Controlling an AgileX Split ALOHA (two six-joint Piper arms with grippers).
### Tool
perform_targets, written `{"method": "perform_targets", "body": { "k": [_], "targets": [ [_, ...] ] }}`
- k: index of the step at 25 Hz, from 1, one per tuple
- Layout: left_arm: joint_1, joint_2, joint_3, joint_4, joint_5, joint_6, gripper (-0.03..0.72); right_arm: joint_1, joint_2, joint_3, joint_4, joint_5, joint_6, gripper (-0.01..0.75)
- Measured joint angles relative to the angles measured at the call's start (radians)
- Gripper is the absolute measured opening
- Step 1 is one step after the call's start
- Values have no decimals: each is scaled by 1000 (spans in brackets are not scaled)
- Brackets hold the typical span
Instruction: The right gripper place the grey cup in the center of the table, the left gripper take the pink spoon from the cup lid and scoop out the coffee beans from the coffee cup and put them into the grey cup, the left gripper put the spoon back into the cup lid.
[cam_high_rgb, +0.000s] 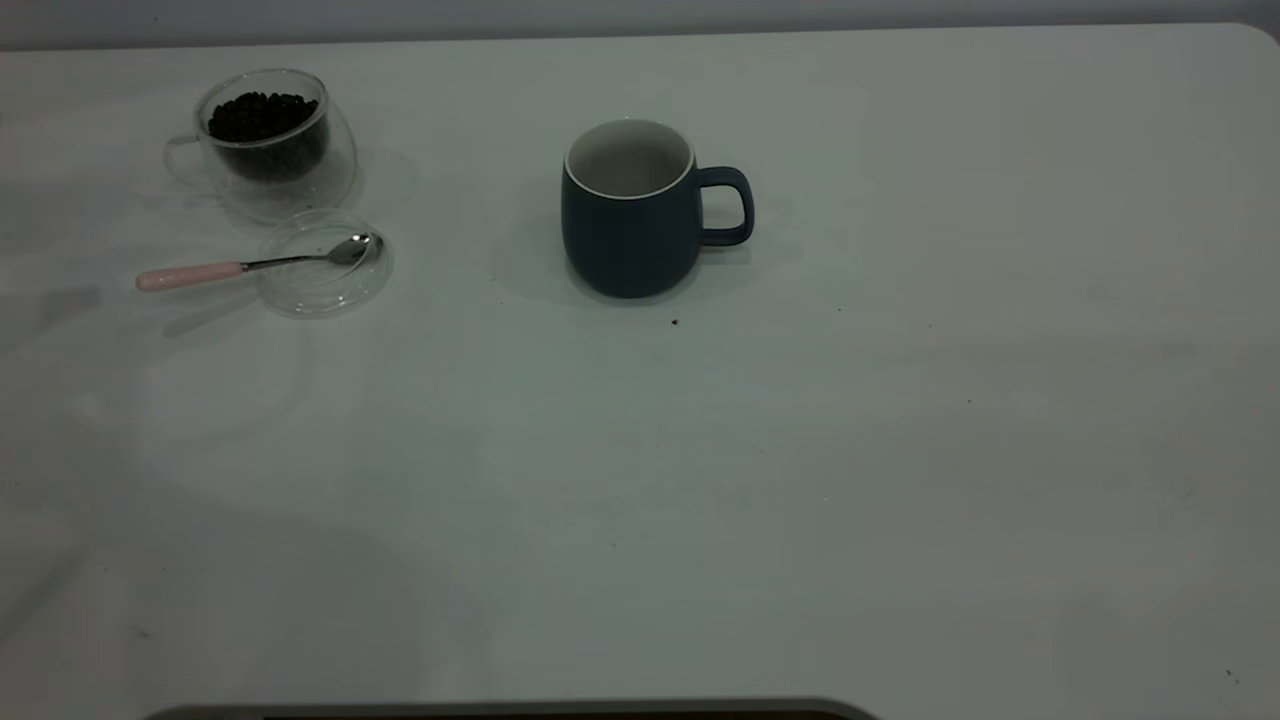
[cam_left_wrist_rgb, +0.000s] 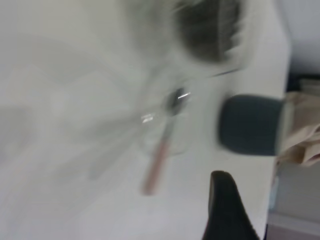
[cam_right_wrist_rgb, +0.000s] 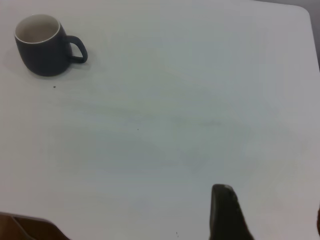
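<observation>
Two cups stand on my desk (cam_high_rgb: 900, 450) — the grey cup (cam_high_rgb: 630, 215) upright near the middle, handle toward the right arm's side, and the coffee cup (cam_high_rgb: 270, 140) with its coffee beans (cam_high_rgb: 262, 118) well off to the left. Just in front of that one, the pink spoon (cam_high_rgb: 240, 267) lies with its bowl in the cup lid (cam_high_rgb: 325, 265) and its handle sticking out over the rim. Each wrist view shows only one black finger — left pincer (cam_left_wrist_rgb: 227, 210), right pincer (cam_right_wrist_rgb: 227, 212) — and while the right one is open, I cannot tell whether the left is apart or together.
</observation>
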Motion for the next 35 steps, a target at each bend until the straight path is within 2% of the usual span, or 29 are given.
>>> {"method": "perform_targets", "body": {
  "k": [5, 8, 11, 13, 17, 19, 22, 26, 29, 32, 35],
  "targets": [
    [-3, -272, 1, 30, 25, -65, 491, 0, 0, 0, 0, 0, 0, 462],
    [-28, -464, 1, 100, 36, -158, 454, 0, 0, 0, 0, 0, 0, 462],
    [-93, -655, 2, 266, 37, -296, 402, 0, 0, 0, 0, 0, 0, 462],
    [-164, -782, 3, 395, 38, -376, 381, 0, 0, 0, 0, 0, 0, 462],
    [-302, -992, 6, 681, 38, -515, 373, 0, 0, 0, 0, 0, 0, 462],
    [-345, -1088, 8, 807, 38, -597, 374, 0, 0, 0, 0, 0, 0, 462],
    [-364, -1197, 42, 911, 38, -703, 380, 0, 0, 0, 0, 0, 0, 462],
    [-365, -1366, 201, 980, 38, -746, 427, 0, 0, 0, 0, 0, 0, 462],
    [-369, -1501, 379, 983, 27, -750, 496, 0, 0, 0, 0, 0, 0, 462],
    [-397, -1636, 554, 985, -20, -750, 556, 0, 0, 0, 0, 0, 0, 462],
    [-437, -1752, 715, 999, -49, -750, 581, 0, 0, 0, 0, 0, 0, 462]
  ]
}}
